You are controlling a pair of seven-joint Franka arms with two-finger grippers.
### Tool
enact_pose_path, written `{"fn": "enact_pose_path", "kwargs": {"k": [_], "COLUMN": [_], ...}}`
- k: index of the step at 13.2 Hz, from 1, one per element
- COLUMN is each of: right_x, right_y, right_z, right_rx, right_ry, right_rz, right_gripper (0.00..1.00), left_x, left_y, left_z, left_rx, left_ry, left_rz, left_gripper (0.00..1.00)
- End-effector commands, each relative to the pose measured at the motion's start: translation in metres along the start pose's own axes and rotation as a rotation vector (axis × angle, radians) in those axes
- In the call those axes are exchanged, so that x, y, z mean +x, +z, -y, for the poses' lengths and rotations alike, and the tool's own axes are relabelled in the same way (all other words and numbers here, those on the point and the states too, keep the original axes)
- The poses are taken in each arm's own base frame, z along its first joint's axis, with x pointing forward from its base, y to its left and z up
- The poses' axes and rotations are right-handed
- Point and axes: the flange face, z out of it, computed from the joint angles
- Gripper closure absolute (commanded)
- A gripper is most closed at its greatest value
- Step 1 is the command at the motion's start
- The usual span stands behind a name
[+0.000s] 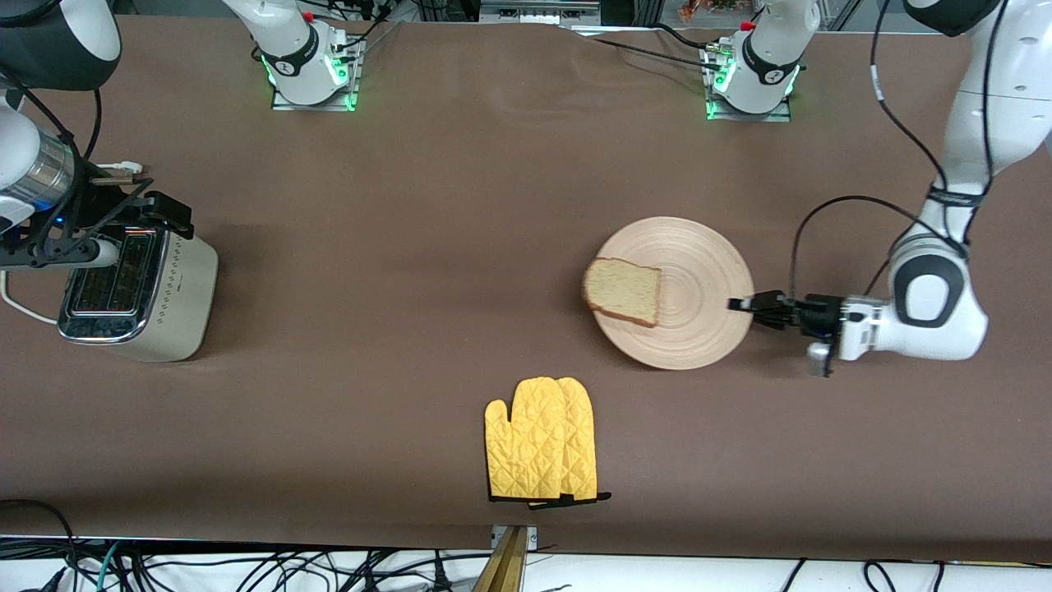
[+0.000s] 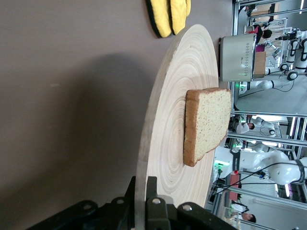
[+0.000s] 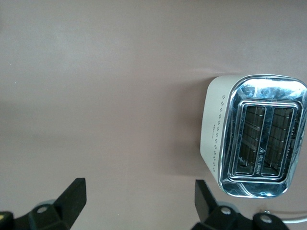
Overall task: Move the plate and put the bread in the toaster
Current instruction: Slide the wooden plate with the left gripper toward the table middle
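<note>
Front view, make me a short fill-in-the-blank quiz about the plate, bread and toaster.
1. The bread lies on the ____.
2. The left hand is shut on the plate's ____.
3. The right hand, fingers open, is over the table beside the ____.
4. The toaster's slots are ____.

Missing words: plate; rim; toaster; empty

A robotics lab: bolted arm bases [image 1: 312, 78], loose cables [image 1: 246, 567].
</note>
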Motion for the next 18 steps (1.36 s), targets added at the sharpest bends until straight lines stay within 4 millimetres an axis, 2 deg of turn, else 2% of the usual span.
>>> {"fn": "enact_pose_path", "kwargs": {"k": [1,3,5,8,9,10,12,13,14,15,17,18], "right_x": [0.002,0.003,0.003,0.002,0.002,0.003,0.004,0.004,0.005,0.005,0.011,0.012], "right_y": [-0.005,-0.003,-0.003,-0.003,-0.003,-0.003,0.001,0.001,0.002,0.003,0.011,0.014], "right_z": [-0.003,-0.004,-0.006,-0.008,-0.008,-0.007,-0.006,-0.006,-0.005,-0.005,-0.001,0.002], "right_rx": [0.004,0.004,0.004,0.004,0.004,0.005,0.006,0.006,0.006,0.008,0.010,0.009], "right_ry": [0.000,0.002,0.003,0.006,0.008,0.006,0.002,0.003,0.003,0.002,-0.006,-0.011], "right_rz": [-0.009,-0.006,-0.006,-0.004,-0.006,-0.006,0.002,0.002,0.003,0.005,0.004,0.009], "right_gripper": [0.00,0.00,0.00,0.00,0.00,0.00,0.00,0.00,0.00,0.00,0.00,0.00], "left_x": [0.026,0.040,0.041,0.039,0.038,0.034,0.033,0.032,0.031,0.031,0.031,0.033], "left_y": [0.086,0.141,0.192,0.234,0.241,0.251,0.251,0.253,0.248,0.241,0.230,0.217], "left_z": [-0.056,-0.084,-0.107,-0.094,-0.084,-0.083,-0.078,-0.073,-0.068,-0.063,-0.064,-0.067], "left_rx": [0.022,0.051,0.010,0.059,0.077,0.088,0.092,0.095,0.109,0.131,0.167,0.194], "left_ry": [-0.069,-0.047,-0.059,-0.056,-0.057,-0.055,-0.049,-0.055,-0.054,-0.043,-0.014,0.005], "left_rz": [0.087,0.062,0.061,0.051,0.049,0.057,0.060,0.064,0.068,0.079,0.102,0.103], "left_gripper": [1.00,1.00,1.00,1.00,1.00,1.00,1.00,0.92,0.42,0.00,0.00,0.00]}}
